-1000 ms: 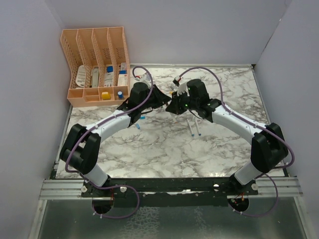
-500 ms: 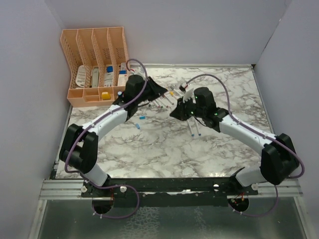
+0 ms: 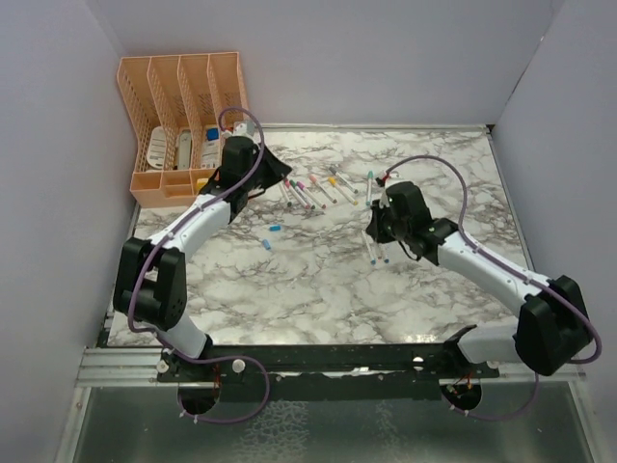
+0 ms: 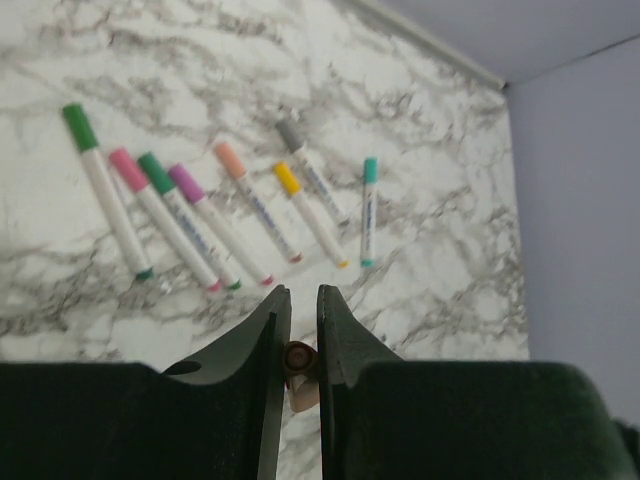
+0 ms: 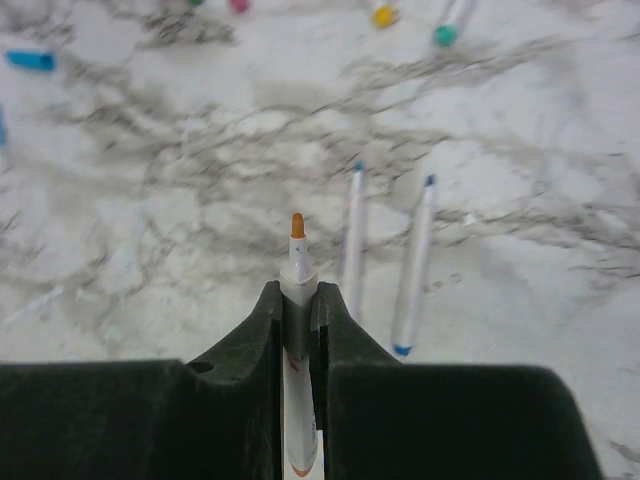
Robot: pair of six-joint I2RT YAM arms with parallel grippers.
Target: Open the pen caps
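Note:
My left gripper (image 3: 256, 174) (image 4: 298, 302) is shut on a small orange-brown pen cap (image 4: 296, 360), seen end-on between its fingers, near the organiser. My right gripper (image 3: 376, 226) (image 5: 297, 296) is shut on an uncapped white pen (image 5: 298, 262) whose orange tip sticks out forward. Several capped pens (image 3: 310, 190) (image 4: 200, 215) lie in a row at the table's back middle. Two uncapped blue-tipped pens (image 3: 377, 250) (image 5: 413, 262) lie just under my right gripper. Two loose blue caps (image 3: 275, 230) (image 3: 265, 245) lie left of centre.
A peach organiser (image 3: 183, 125) with boxes and small blocks stands at the back left, close behind my left gripper. A blue cap (image 5: 30, 61) shows at the upper left of the right wrist view. Grey walls close in the marble table (image 3: 318, 299).
The two grippers, close together at the table's middle before, have pulled apart. The left moved back-left toward the organiser with the cap; the right moved right and nearer with the pen.

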